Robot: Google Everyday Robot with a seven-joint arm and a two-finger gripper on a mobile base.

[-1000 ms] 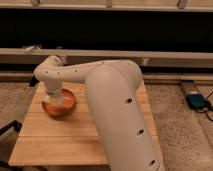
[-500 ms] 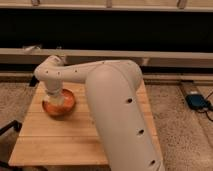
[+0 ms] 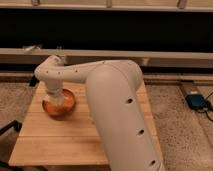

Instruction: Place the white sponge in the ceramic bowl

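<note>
You have 1 view to work from, looking down across a wooden table [image 3: 60, 140] with the robot's big white arm [image 3: 117, 110] filling the middle and right of the scene.

The arm rises from the lower right, bends at a rounded elbow [image 3: 50, 75] near the upper left, and drops straight down over the ceramic bowl [image 3: 59, 105]. The gripper [image 3: 55, 95] sits at the end of that downward stretch, right above or inside the bowl's opening, and the wrist covers it, so you cannot tell how it is set.

The bowl is orange-red with a darker rim and stands on the left part of the table, toward the far edge. You can see a lighter patch inside it under the wrist, but you cannot tell whether that is the white sponge or the bowl's own inner surface. The sponge does not show anywhere else on the table.

Behind the table a long pale rail [image 3: 150, 55] runs across the view in front of a dark wall. The floor [image 3: 180, 125] is speckled, and on the right of it lies a small blue device [image 3: 196, 101] with a dark cable trailing from it. At the lower left, a dark object [image 3: 7, 131] pokes in beside the table's edge.
</note>
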